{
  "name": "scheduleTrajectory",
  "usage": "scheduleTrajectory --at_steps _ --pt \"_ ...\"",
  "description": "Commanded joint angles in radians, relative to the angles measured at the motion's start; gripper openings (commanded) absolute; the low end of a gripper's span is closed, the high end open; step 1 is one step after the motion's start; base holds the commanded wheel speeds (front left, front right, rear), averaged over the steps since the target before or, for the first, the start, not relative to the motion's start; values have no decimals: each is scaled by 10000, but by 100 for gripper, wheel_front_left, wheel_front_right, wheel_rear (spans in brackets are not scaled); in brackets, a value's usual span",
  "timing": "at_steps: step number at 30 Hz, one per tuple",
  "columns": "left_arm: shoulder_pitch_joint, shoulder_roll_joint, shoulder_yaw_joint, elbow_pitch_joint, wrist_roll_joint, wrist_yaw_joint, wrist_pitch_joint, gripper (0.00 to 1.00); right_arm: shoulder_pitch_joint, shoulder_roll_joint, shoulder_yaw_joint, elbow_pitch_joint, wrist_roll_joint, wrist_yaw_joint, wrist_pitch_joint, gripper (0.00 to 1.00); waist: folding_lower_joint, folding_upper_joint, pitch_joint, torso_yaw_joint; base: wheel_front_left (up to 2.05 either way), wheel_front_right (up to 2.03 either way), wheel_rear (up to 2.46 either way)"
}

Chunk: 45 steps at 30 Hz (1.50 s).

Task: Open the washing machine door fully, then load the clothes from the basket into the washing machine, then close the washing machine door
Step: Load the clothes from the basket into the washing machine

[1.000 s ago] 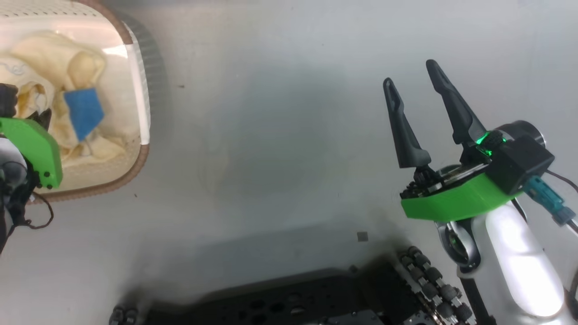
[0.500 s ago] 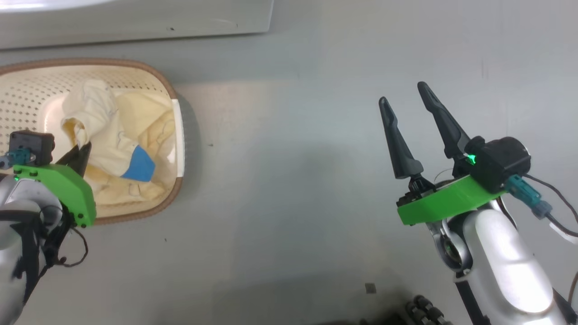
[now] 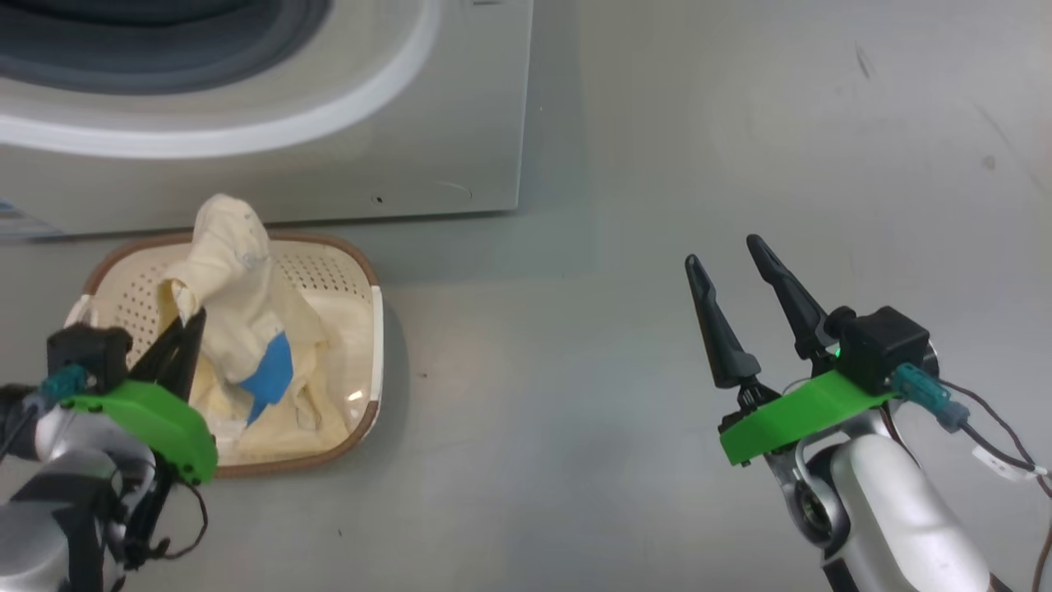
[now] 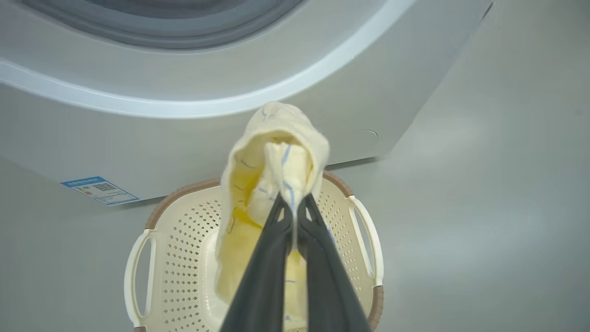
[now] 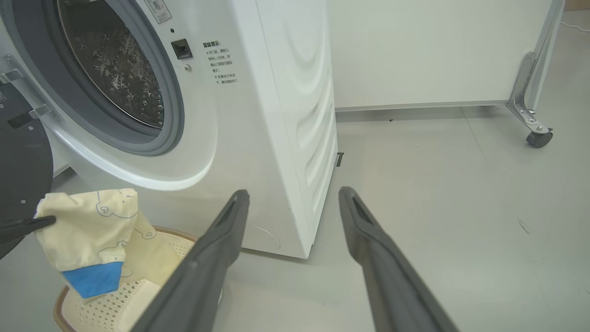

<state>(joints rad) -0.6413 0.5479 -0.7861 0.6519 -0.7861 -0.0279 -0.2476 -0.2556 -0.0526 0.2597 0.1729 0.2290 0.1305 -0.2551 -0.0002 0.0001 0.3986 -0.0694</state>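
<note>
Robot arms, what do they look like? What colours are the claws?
The right claw and left claw each have two long, pointed dark fingers on a bright green plate. Behind each sits a black box and a teal plug with thin dark cables. The right one shows a tiny green light. The arms are shiny silver-white.

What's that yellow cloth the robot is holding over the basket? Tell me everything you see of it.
The cloth is soft, cream-yellow fabric with a thin blue line print, little hearts among it, and a bright blue patch at its lower end. It hangs crumpled, pinched at a fold near its top by the left hand, shut on it. It stands above the basket; its lower end dips toward more cream fabric inside.
</note>
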Motion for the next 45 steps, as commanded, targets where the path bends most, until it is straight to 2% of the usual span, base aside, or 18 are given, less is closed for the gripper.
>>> scheduleTrajectory --at_steps 1,7,13,22,33,39,45 --pt "92 514 843 -525 315 179 -140 0 158 24 222 -206 94 2 -67 100 2 -1 -661 92 0 0 0" --pt "1645 330 2699 -2201 1518 603 -140 0 293 24 302 -21 283 2 -67 100 2 -1 -1417 165 0 0 0" --pt "2716 167 3963 -3336 2407 686 -140 0 495 24 214 175 355 2 -67 100 2 -1 -2048 295 0 0 0" --pt "3824 47 4939 -4391 3158 659 -141 0 720 24 166 283 507 2 -67 100 2 -1 -2654 363 0 0 0" --pt "5081 -754 5826 -5352 3767 610 -141 0 884 24 201 341 654 2 -67 100 2 -1 -3047 419 0 0 0" --pt "5485 -1208 6207 -5525 3989 360 -141 0 912 24 227 359 698 2 -67 100 2 -1 -3151 404 0 0 0" --pt "5383 -1408 6673 -5623 4287 92 -141 0 874 24 233 269 683 2 -67 100 2 -1 -2897 370 0 0 0"
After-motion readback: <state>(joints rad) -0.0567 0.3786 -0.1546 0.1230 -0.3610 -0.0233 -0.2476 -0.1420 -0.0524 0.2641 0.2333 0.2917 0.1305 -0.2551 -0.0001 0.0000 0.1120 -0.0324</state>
